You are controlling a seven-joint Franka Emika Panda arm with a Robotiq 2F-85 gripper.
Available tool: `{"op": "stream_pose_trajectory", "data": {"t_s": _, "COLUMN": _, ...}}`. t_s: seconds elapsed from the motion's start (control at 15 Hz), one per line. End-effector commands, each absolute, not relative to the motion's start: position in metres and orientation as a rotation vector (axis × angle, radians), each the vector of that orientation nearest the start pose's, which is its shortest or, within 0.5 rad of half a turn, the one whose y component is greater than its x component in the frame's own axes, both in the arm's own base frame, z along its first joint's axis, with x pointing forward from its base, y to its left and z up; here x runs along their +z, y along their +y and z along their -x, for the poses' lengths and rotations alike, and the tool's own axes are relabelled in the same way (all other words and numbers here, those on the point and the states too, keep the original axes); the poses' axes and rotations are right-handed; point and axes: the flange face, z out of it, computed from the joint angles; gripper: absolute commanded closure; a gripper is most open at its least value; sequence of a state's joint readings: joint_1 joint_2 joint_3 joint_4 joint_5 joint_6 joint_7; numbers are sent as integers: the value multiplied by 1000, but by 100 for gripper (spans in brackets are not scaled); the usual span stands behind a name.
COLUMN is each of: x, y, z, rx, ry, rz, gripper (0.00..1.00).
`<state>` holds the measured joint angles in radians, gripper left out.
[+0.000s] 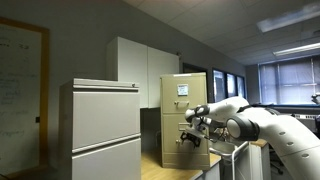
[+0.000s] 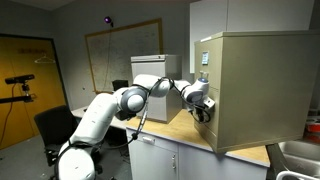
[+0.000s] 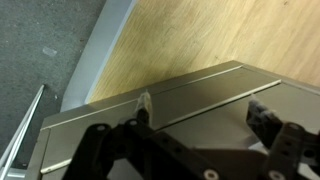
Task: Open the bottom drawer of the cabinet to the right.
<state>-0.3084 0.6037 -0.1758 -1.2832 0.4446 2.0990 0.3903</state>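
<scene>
The tan cabinet stands on a wooden counter and has a white-blue label on its top drawer; it also shows in an exterior view. The bottom drawer is its lowest front. My gripper is at the front of that drawer, also seen in an exterior view. In the wrist view the gripper is open, its two fingers spread over a tan metal surface. Nothing is between them. The drawer is shut.
A wider pale grey two-drawer cabinet stands close by, with white cupboards behind. The wooden counter ends at an edge above grey floor. An office chair and a metal sink are nearby.
</scene>
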Motion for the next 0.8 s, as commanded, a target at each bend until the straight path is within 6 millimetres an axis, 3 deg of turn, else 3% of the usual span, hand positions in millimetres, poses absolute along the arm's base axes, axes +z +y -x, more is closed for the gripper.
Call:
{"op": "stream_pose_trajectory", "data": {"t_s": 0.0, "x": 416, "y": -321, "z": -692, "rx": -352, "ry": 1506, "rz": 2328, "gripper": 0}}
{"op": "stream_pose_trajectory", "data": {"t_s": 0.27, "x": 423, "y": -329, "z": -686, "rx": -374, "ry": 1540, "rz": 2211, "gripper": 0}}
{"op": "stream_pose_trajectory", "data": {"t_s": 0.73, "x": 446, "y": -331, "z": -675, "rx": -445, "ry": 1508, "rz": 2167, "gripper": 0}}
